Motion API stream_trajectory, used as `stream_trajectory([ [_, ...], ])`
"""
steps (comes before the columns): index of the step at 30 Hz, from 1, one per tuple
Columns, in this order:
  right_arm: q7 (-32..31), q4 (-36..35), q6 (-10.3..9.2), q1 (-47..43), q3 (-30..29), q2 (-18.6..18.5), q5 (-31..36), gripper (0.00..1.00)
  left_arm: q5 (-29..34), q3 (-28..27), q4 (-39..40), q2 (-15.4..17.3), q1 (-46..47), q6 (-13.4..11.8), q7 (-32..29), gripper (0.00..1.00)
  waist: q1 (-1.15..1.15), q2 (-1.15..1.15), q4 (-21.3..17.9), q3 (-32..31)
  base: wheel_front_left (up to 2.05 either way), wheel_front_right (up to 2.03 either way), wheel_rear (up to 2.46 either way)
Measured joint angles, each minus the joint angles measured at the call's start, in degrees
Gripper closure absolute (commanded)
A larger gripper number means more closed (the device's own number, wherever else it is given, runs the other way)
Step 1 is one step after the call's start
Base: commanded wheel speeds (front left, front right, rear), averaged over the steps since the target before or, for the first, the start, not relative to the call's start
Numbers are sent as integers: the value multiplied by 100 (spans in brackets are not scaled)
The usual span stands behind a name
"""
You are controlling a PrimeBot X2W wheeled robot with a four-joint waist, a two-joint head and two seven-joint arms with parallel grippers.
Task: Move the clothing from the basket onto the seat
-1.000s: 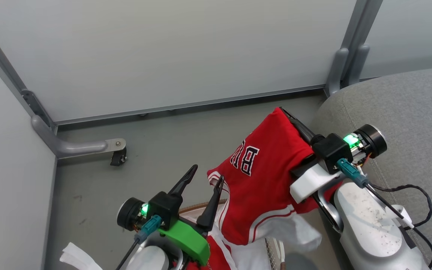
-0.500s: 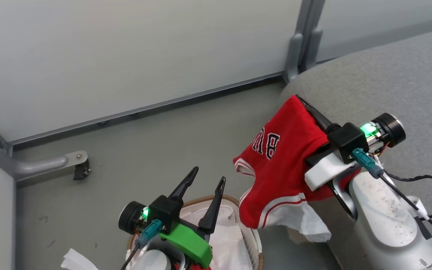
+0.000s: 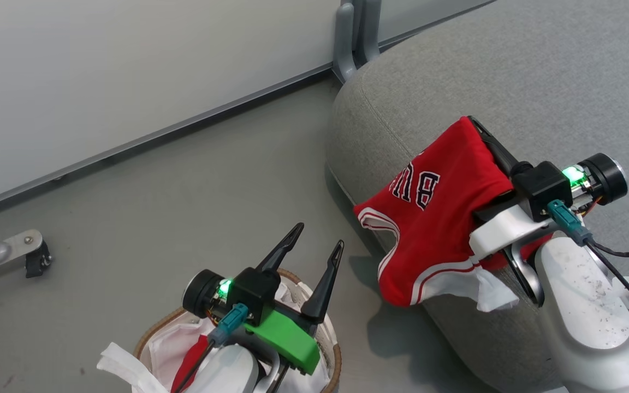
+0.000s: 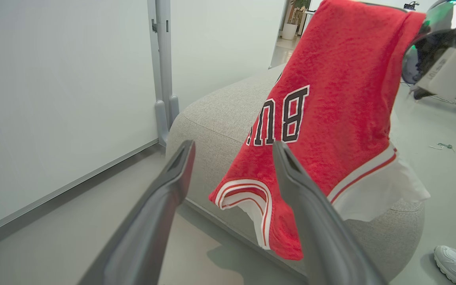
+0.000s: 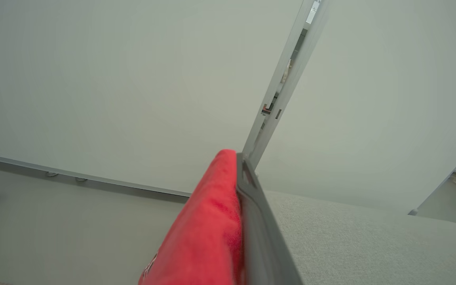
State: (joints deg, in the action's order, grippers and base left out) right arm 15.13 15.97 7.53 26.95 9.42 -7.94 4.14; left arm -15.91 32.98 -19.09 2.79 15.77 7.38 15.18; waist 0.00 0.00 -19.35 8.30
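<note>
Right gripper (image 3: 474,123) is closed narrow on the red jersey (image 3: 434,218), one dark finger showing and the other hidden under the cloth. The jersey hangs in the air over the left edge of the seat (image 3: 511,65), lettering facing left and hem with white lining drooping past the edge over the floor; can't tell if it touches the cushion. Left gripper (image 3: 319,234) is spread wide and empty, hovering above the basket (image 3: 338,355) at near left. More red clothing (image 3: 190,357) sits in the basket on the white liner (image 3: 164,344), so the task looks far from done. Risks: if released here, the lower left part of the fabric hangs off the edge, so it could slide to the floor; it wants carrying further right over the cushion. Cloth draped over the finger may cling on opening and drag back. A person's shoe (image 4: 451,259) is near the seat's corner.
</note>
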Motion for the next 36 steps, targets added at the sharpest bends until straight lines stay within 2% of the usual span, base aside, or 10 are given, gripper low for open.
stream_trajectory([
  [6,0,-19,0,139,-264,55,7,100,51,91,16,0,160,0,0,0,0,0,-100,309,0,0,0],
  [13,0,151,0,818,-701,-70,58,100,52,166,29,126,342,1,0,0,0,0,-34,710,0,0,0],
  [20,0,137,0,1926,-1246,-896,199,100,137,292,207,259,656,1,0,0,0,0,128,1213,0,0,0],
  [28,1,229,0,3150,-1991,-1652,-65,100,316,425,568,436,1095,1,0,0,0,0,308,1965,0,0,0],
  [36,0,788,0,3804,-2424,-1833,96,100,468,457,787,606,1405,1,-1,0,1,0,478,2816,0,0,0],
])
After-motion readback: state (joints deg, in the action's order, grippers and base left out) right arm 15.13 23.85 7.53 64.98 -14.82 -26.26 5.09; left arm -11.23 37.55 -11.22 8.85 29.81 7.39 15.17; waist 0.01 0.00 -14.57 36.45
